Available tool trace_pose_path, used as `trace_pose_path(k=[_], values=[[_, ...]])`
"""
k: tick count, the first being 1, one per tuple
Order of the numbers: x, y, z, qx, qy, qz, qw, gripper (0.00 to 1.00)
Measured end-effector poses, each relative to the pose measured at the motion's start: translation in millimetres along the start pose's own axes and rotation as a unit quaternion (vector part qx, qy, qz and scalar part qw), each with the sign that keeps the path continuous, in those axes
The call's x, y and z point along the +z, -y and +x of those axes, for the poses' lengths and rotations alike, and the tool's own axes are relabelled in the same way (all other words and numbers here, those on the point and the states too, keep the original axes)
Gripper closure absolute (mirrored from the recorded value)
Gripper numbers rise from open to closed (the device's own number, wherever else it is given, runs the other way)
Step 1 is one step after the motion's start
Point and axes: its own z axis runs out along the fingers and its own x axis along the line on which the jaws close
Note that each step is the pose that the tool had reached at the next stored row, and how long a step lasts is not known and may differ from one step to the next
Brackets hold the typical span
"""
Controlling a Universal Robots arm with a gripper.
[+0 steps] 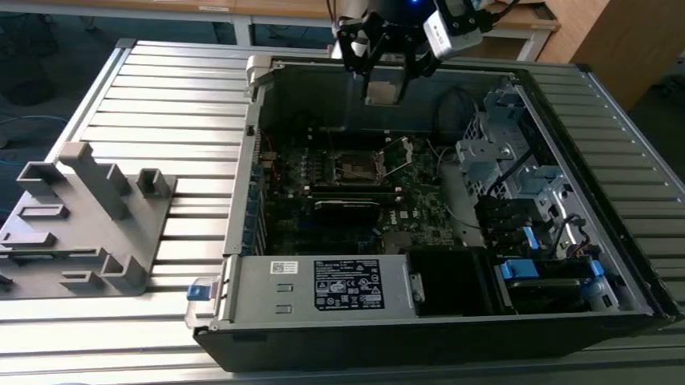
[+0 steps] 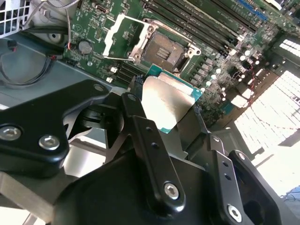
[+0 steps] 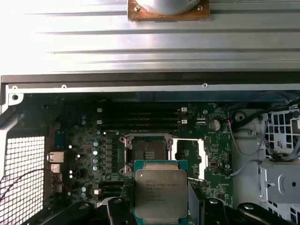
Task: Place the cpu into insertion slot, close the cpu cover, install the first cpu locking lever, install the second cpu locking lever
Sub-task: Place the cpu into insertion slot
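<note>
I see the cpu (image 3: 158, 192) face dull silver-grey, teal-green edge. insertion slot (image 3: 148, 151) black, silver rim. cpu cover (image 2: 111, 37) bare silver. Motherboard (image 3: 213, 187) dark green. Table (image 1: 172, 96) silver, ribbed stripes.

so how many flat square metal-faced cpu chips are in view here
1. The flat square grey metal cpu is clamped in the black gripper, not yet in the silver-rimmed black insertion slot; others may be hidden.

Near edges of cpu (image 2: 169, 99) behind gripper (image 2: 168, 123) fingers (image 2: 137, 115), second wrist view
</note>
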Motion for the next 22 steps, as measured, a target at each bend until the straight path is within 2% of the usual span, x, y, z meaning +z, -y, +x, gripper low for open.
trace_pose_path(k=[5,13,22], values=[[6.0,0.6,0.8,0.0,0.0,0.0001,1.0,0.46],[6.4,0.6,0.9,0.0,0.0,0.0,1.0,0.46],[9.9,0.9,1.0,0.0,0.0,0.0,1.0,0.46]])
